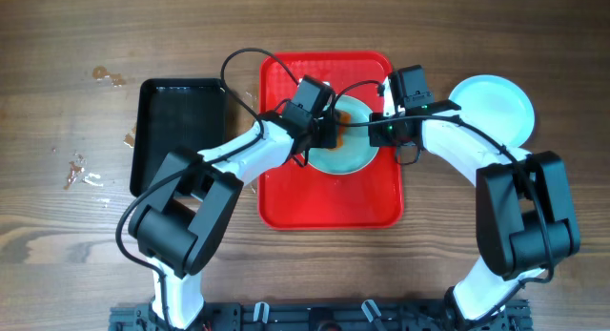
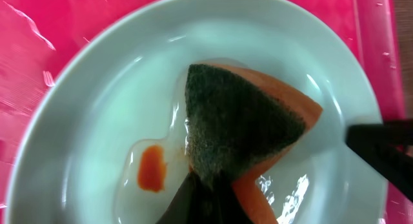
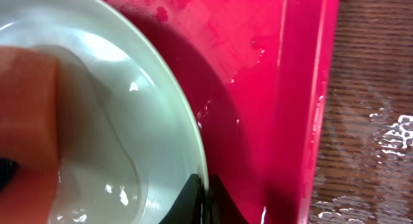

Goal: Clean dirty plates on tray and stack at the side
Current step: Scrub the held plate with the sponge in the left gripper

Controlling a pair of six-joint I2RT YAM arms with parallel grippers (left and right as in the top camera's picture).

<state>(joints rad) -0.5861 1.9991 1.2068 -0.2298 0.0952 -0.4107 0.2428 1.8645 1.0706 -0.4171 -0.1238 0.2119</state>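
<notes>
A pale-blue plate (image 1: 351, 152) lies on the red tray (image 1: 329, 202), wet, with an orange-red spot (image 2: 152, 168) near its centre. My left gripper (image 1: 326, 131) is shut on an orange sponge (image 2: 248, 124) with a dark green scouring face, pressed on the plate (image 2: 97, 108) beside the spot. My right gripper (image 1: 386, 131) is shut on the plate's right rim (image 3: 197, 166), over the tray floor (image 3: 258, 69). A second, clean-looking plate (image 1: 496, 107) lies on the table to the right of the tray. A third plate is not in view.
A black tray (image 1: 176, 131) lies left of the red tray. Small crumbs and stains (image 1: 81, 169) dot the wooden table at far left. Wet marks (image 3: 393, 133) show on the wood right of the tray rim.
</notes>
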